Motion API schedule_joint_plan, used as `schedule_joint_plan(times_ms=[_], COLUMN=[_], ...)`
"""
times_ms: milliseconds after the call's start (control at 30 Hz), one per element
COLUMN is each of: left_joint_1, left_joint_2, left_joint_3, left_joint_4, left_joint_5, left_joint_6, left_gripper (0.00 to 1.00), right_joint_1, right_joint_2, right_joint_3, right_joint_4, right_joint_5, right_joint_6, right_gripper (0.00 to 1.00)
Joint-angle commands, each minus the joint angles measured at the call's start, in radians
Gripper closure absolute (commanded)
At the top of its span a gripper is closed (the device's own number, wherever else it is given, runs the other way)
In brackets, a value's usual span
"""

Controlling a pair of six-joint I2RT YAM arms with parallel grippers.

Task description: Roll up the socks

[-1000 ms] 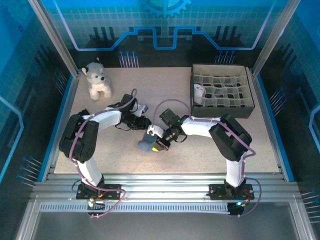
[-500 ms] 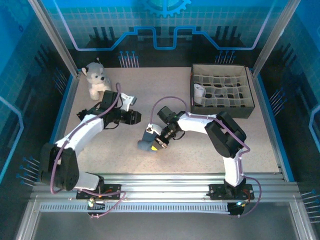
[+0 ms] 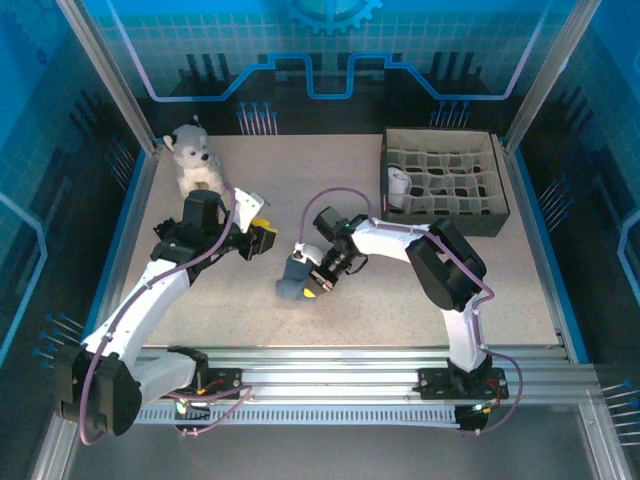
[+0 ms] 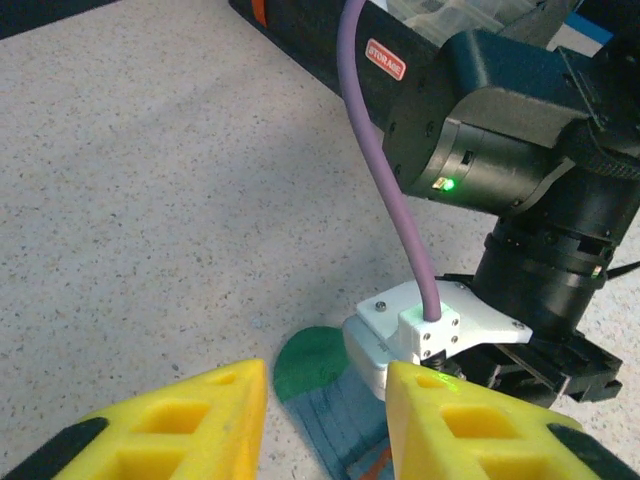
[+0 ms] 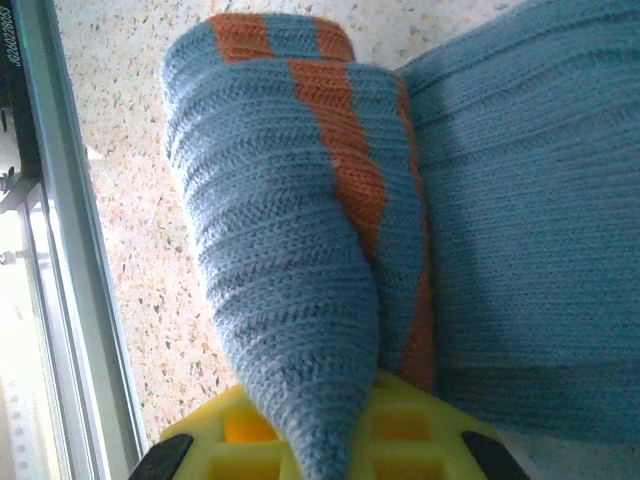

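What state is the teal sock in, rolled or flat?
Partly rolled: the sock has its cuff end bundled in the right gripper; its green toe lies flat.

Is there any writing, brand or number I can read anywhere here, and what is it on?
"STORAGE": white letters on a small red sticker on the black storage box's side; tiny and tilted, so I'm not certain.
Some white print on the dark strip at the right wrist view's left edge: too small to read.
The sock carries no writing.
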Motion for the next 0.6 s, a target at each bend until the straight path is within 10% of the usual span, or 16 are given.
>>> schedule_joint_plan(times_ms=[0, 67, 100, 333, 567], left_joint_1=[0.0, 0.0, 0.0, 0.004, -0.061], left_joint_2=[-0.006, 0.009, 0.019, 0.066, 0.116], left_joint_3=[-0.056, -0.079, -0.085, -0.144, -0.163], left_joint_4=[0.095, 0.12, 0.123, 0.184, 0.199], left_joint_5=[-0.047, -0.052, -0.04, -0.103, 0.007], left_joint_6=[-0.067, -0.105, -0.108, -0.189, 0.0], left_gripper=[0.59, 0.46, 0.01, 0.01, 0.01], right_joint_1=[-0.021, -0.02, -0.021, -0.02, -0.021], right_joint_2=[0.056, 0.056, 0.057, 0.059, 0.067], right_joint_3=[0.002, 0.004, 0.005, 0.004, 0.011], right_joint_4=[-0.068, -0.073, -0.074, -0.072, -0.068], right_joint_5=[0.138, 0.143, 0.145, 0.174, 0.18], right_joint_6=[-0.001, -0.003, -0.004, -0.002, -0.001], right_gripper=[1.0, 1.0, 1.0, 1.0, 1.0])
